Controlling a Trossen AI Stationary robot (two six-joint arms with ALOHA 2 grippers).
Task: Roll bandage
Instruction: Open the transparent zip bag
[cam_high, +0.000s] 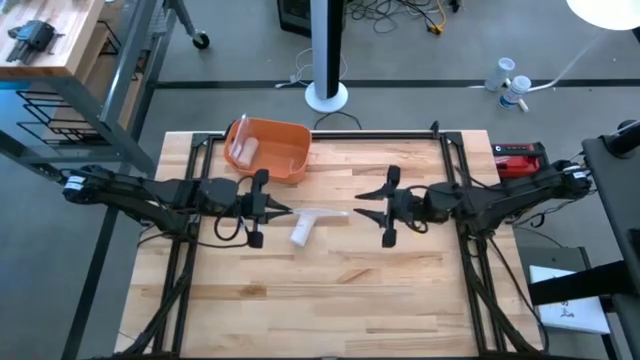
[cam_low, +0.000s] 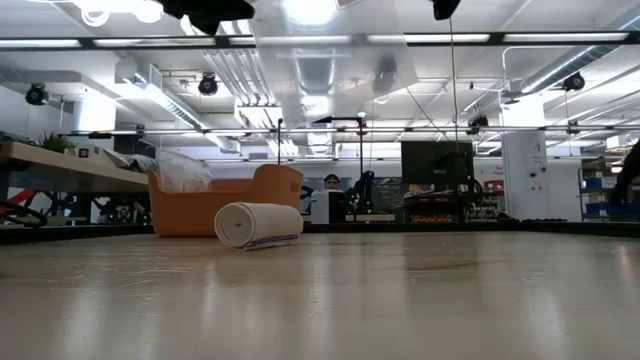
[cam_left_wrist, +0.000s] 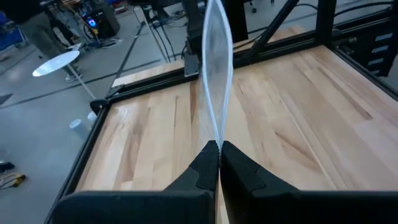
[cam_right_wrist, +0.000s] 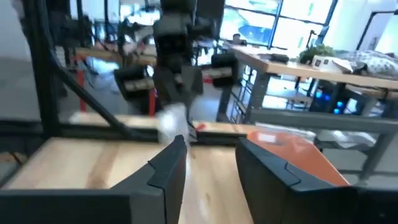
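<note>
Here the left gripper (cam_high: 283, 211) pinches the loose end of the bandage (cam_high: 304, 233), whose roll lies mid-tabletop a bit toward the far edge near the orange bin (cam_high: 285, 150), while the right gripper (cam_high: 362, 211) waits nearby, fingers apart

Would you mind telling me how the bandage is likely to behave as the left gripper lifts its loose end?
The bandage is probably floppy: the strip clamped in the left gripper hangs as a thin, translucent ribbon. It looks light, so the roll may drag or get lifted. Lying on its side on the table, the roll could roll and unwind when tugged.
</note>
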